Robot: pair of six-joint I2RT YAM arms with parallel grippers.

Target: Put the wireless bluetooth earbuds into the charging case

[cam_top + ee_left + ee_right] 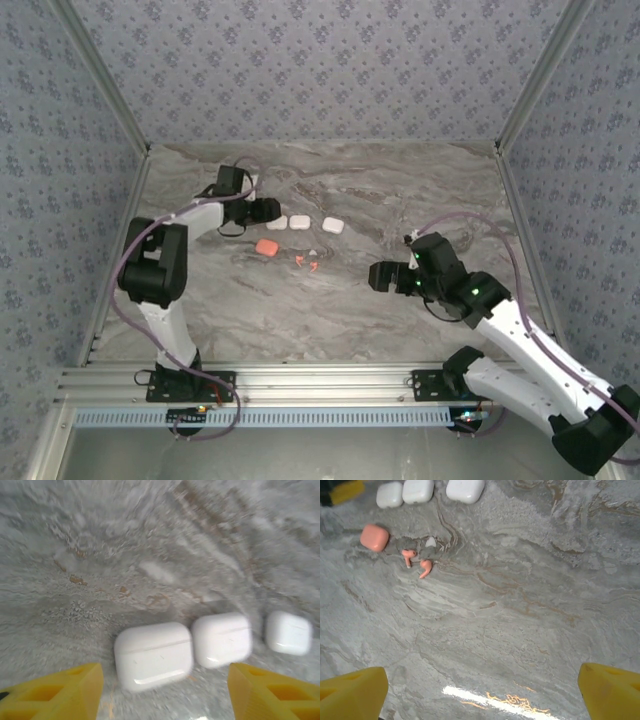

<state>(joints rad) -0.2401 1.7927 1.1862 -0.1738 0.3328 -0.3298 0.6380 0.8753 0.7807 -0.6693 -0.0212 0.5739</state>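
Three white charging cases (300,222) lie shut in a row on the marble table. A coral case (267,247) sits in front of them, also shut. Two coral earbuds (307,263) lie loose just right of it, stems visible as earbuds (408,556) in the right wrist view, with a small white piece (431,542) beside them. My left gripper (265,210) is at the row's left end. It is open, and the nearest white case (153,655) lies just ahead of the left gripper (165,695), not held. My right gripper (378,275) hovers open over bare table to the right, nothing between its fingers (352,695).
The other two white cases (221,640) (288,632) run to the right of the nearest one. Patterned walls close in the table on three sides. Bare marble (510,610) stretches between the right gripper and the earbuds.
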